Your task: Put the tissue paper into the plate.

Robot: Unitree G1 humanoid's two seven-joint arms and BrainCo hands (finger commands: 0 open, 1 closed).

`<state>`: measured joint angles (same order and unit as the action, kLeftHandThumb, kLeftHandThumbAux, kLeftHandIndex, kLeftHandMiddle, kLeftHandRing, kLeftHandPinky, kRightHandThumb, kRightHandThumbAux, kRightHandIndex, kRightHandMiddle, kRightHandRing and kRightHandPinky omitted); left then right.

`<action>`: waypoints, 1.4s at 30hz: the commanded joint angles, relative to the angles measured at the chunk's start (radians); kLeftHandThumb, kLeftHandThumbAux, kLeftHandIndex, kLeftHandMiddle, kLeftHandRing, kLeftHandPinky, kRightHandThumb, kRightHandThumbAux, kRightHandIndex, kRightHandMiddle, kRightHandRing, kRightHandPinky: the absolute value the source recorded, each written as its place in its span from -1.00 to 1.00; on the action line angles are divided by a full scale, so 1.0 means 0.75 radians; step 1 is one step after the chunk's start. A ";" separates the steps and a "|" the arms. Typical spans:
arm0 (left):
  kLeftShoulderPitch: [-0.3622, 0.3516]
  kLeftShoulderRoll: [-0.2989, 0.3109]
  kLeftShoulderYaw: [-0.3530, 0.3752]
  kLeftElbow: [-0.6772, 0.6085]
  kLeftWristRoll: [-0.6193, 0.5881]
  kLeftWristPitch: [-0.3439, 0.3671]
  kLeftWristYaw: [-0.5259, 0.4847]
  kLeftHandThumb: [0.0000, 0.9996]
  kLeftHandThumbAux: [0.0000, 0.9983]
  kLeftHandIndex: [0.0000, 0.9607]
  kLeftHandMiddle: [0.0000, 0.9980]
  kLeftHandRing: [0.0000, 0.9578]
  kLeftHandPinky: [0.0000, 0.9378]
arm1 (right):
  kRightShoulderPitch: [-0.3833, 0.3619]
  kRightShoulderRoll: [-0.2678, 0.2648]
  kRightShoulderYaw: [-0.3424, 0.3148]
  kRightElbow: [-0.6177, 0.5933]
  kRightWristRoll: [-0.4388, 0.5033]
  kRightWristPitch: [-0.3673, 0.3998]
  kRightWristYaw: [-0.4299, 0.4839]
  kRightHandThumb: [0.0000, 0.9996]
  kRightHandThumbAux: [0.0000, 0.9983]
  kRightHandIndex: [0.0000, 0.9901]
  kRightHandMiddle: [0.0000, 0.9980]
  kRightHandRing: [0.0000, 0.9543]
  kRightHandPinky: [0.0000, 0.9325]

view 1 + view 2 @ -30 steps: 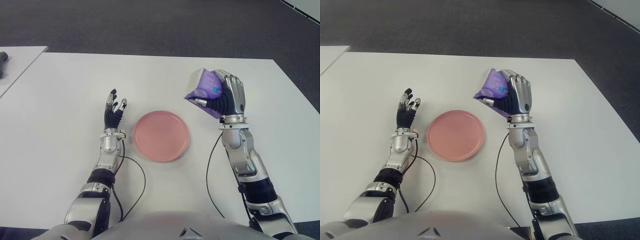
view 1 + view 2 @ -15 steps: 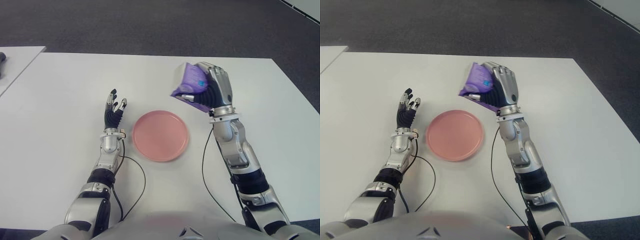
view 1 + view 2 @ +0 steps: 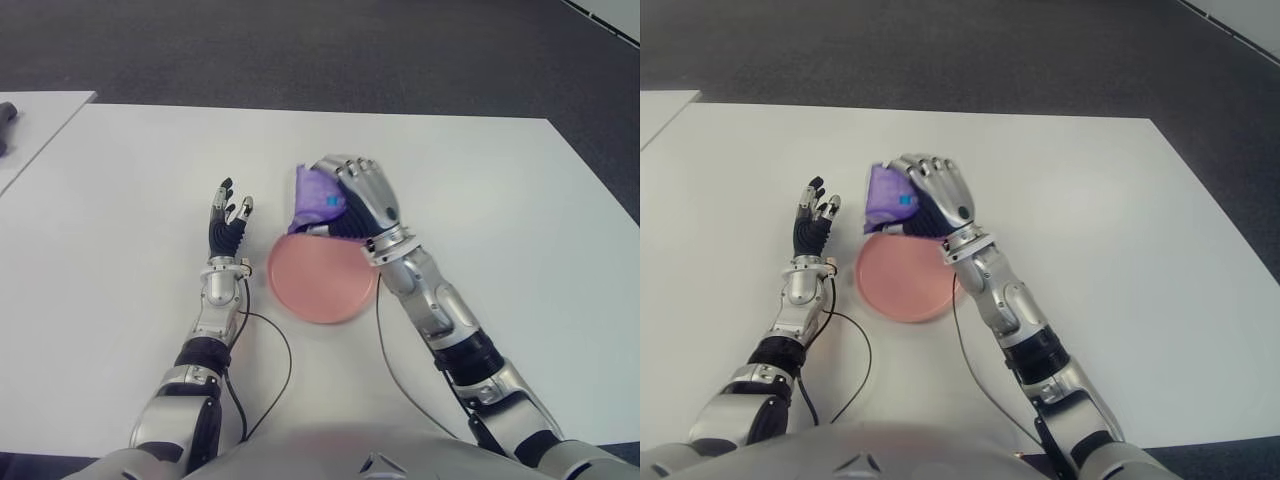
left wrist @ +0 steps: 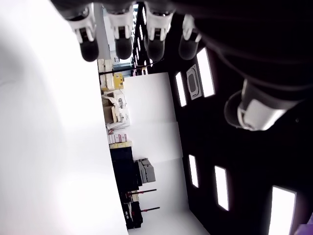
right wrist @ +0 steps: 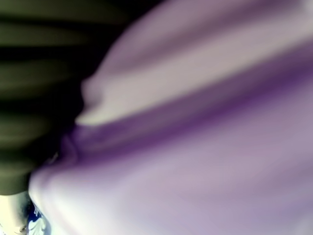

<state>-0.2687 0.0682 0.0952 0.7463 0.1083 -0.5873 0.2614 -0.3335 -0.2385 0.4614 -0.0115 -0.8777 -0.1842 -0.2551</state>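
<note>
- The right robot hand (image 3: 362, 200) has its fingers curled around a purple tissue paper pack (image 3: 318, 198), gripping it from the side and top, with the pack sticking out on the side of the hand that faces the robot's left.
- That hand and the pack are raised above the far edge of the pink plate (image 3: 318, 285), which lies on the white worktop (image 3: 130, 180) just under and nearer the robot than the hand.
- The pack is not in the plate; it is held in the air, and a small blue mark shows on its purple wrapper.
- In the right wrist view the purple wrapper (image 5: 195, 137) fills nearly the whole picture, pressed close against the palm.
- The left robot hand (image 3: 227, 224) shows to the left of the plate, well apart from the right hand, its fingers straight and slightly spread, pointing away from the robot and holding nothing.
- In the left wrist view its fingertips (image 4: 120, 44) stand free against the room behind.
- A thin black cable (image 3: 268, 360) loops over the worktop beside the left forearm, nearer the robot than the plate.
</note>
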 commanded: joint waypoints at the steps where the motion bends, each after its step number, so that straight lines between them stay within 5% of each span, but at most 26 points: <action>1: 0.002 -0.008 -0.014 -0.001 0.001 0.017 -0.014 -0.99 -0.11 -1.00 -1.00 -1.00 -1.00 | -0.051 -0.008 0.031 0.128 0.021 -0.080 0.018 0.71 0.36 -0.19 0.08 0.76 0.77; 8: 0.005 -0.013 -0.014 0.009 0.012 -0.015 0.005 -0.99 -0.11 -1.00 -1.00 -1.00 -1.00 | -0.106 -0.010 0.048 0.242 0.038 -0.159 0.035 0.71 0.36 -0.20 0.08 0.74 0.74; 18: -0.006 -0.016 -0.007 0.032 0.014 -0.033 0.019 -1.00 -0.06 -1.00 -1.00 -1.00 -1.00 | -0.105 0.032 0.099 0.294 0.006 -0.152 0.049 0.71 0.36 -0.20 0.07 0.69 0.67; 42: 0.002 -0.008 -0.005 0.021 0.029 -0.027 0.044 -1.00 -0.07 -1.00 -1.00 -1.00 -1.00 | -0.069 0.002 0.119 0.282 -0.056 -0.136 0.004 0.71 0.36 -0.19 0.08 0.69 0.64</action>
<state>-0.2704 0.0626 0.0960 0.7569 0.1247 -0.6146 0.2896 -0.4047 -0.2197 0.5628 0.2285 -0.9183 -0.2947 -0.2566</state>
